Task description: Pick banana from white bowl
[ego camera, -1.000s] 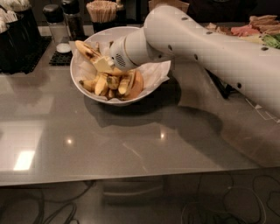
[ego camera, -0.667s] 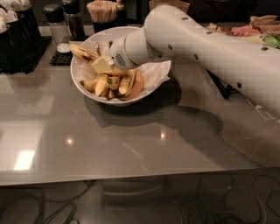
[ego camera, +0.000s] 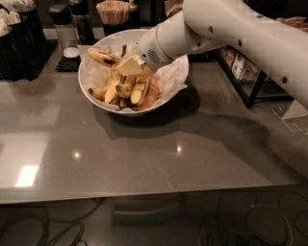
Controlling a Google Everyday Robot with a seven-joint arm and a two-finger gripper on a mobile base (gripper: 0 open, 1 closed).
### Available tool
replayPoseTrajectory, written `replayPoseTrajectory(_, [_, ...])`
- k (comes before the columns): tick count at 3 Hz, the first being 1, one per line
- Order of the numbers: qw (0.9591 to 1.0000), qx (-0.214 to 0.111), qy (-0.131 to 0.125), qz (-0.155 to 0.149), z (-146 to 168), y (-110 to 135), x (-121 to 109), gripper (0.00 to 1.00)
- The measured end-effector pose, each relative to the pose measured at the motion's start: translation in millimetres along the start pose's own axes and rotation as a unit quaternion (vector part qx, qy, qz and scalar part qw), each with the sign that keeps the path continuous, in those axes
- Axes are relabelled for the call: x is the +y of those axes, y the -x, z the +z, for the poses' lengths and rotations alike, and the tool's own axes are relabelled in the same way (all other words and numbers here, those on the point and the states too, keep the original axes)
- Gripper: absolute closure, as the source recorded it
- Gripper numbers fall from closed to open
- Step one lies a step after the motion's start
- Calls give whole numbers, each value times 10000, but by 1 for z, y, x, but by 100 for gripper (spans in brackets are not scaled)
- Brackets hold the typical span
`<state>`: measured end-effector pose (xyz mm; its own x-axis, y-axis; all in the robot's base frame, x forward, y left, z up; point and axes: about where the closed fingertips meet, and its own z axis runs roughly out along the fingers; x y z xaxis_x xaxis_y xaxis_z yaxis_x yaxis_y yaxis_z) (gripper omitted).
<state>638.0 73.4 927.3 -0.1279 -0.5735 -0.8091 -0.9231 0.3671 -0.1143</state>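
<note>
The banana (ego camera: 102, 57), long and yellow with dark brown patches, is held above the left part of the white bowl (ego camera: 171, 94). My gripper (ego camera: 129, 65) reaches in from the upper right over the bowl's middle and is shut on the banana's right end. The banana lies almost level, its free end pointing left. Under it, a bunch of smaller, cleaner bananas (ego camera: 131, 91) lies in the bowl on crinkled white paper (ego camera: 174, 77). The white arm hides the bowl's far right rim.
The bowl stands at the back of a grey glossy table (ego camera: 144, 153). Behind it are a shaker (ego camera: 63, 21), a dark bottle (ego camera: 82, 19) and a cup of sticks (ego camera: 114, 11). Black holders (ego camera: 19, 41) stand at the back left. The table's front edge is near.
The banana has risen slightly and kept about the same tilt, its free end shifting a little right. The gripper has lifted slightly with it.
</note>
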Motion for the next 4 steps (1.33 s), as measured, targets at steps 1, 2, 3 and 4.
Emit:
replayPoseTrajectory(1, [9963, -521, 580, -353, -36, 26, -1, 100])
replayPoseTrajectory(2, [9834, -1151, 1329, -453, -78, 37, 17, 100])
replayPoseTrajectory(3, [9647, -1981, 1710, -301, -134, 40, 44, 100])
replayPoseTrajectory(4, [9632, -2147, 1614, -87, -159, 30, 43, 100])
